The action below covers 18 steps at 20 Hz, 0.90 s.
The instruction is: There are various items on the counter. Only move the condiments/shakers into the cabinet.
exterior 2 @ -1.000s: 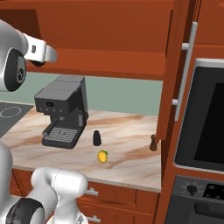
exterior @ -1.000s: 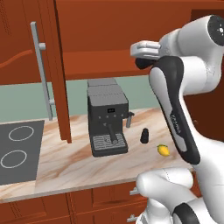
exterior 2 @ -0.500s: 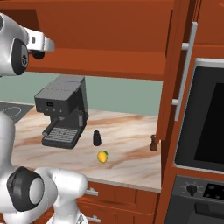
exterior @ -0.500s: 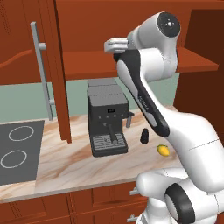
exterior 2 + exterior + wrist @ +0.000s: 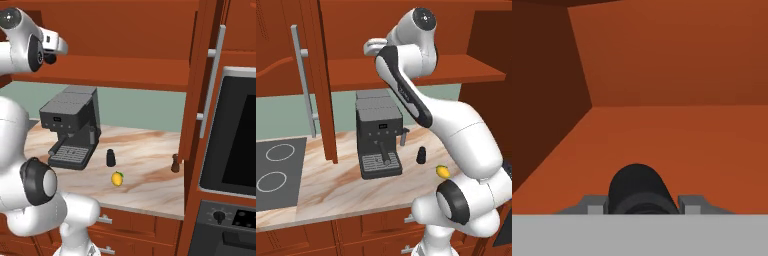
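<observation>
In your hand view, the gripper [image 5: 642, 205] is clenched on a black shaker [image 5: 639, 189] at 6 o'clock, above the cabinet [image 5: 677, 145] shelf. On the counter [image 5: 145, 170], a lemon [image 5: 117, 178] lies nearest, a second black shaker [image 5: 111, 158] behind it, the brown mill [image 5: 175, 163] at 3 o'clock.

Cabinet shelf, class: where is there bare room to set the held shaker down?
The shelf lies bare ahead of the black shaker in the pincer, right up to the back wall and the left side wall. Nothing crowds it.
</observation>
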Tool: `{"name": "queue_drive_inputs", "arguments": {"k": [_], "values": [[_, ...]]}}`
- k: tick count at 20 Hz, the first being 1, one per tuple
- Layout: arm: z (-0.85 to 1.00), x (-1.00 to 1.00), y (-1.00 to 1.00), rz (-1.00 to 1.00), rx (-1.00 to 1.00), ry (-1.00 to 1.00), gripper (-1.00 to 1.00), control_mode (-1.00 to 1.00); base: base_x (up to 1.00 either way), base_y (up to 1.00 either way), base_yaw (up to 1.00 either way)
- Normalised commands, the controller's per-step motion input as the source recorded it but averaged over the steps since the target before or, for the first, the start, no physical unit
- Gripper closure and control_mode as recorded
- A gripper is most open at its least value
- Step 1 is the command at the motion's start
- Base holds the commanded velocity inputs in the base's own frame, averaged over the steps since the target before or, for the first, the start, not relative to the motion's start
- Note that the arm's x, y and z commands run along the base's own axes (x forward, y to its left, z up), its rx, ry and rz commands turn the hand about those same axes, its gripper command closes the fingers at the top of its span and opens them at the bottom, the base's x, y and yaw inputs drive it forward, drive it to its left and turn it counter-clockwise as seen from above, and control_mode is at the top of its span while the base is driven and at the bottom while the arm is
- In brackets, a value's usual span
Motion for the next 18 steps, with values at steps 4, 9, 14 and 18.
{"name": "queue_drive_inputs", "arguments": {"k": [4, 9, 14, 18], "values": [[-0.17, 0.53, 0.22, 0.01, -0.03, 0.07, 1.00, -1.00, 0.00, 0.00, 0.00], [-0.28, 0.40, 0.20, 0.01, -0.03, 0.00, 1.00, -1.00, 0.00, 0.00, 0.00], [-0.24, 0.28, 0.05, 0.00, -0.01, 0.00, 1.00, -1.00, 0.00, 0.00, 0.00], [-0.14, 0.23, 0.00, 0.00, 0.00, 0.00, 1.00, -1.00, 0.00, 0.00, 0.00]]}}
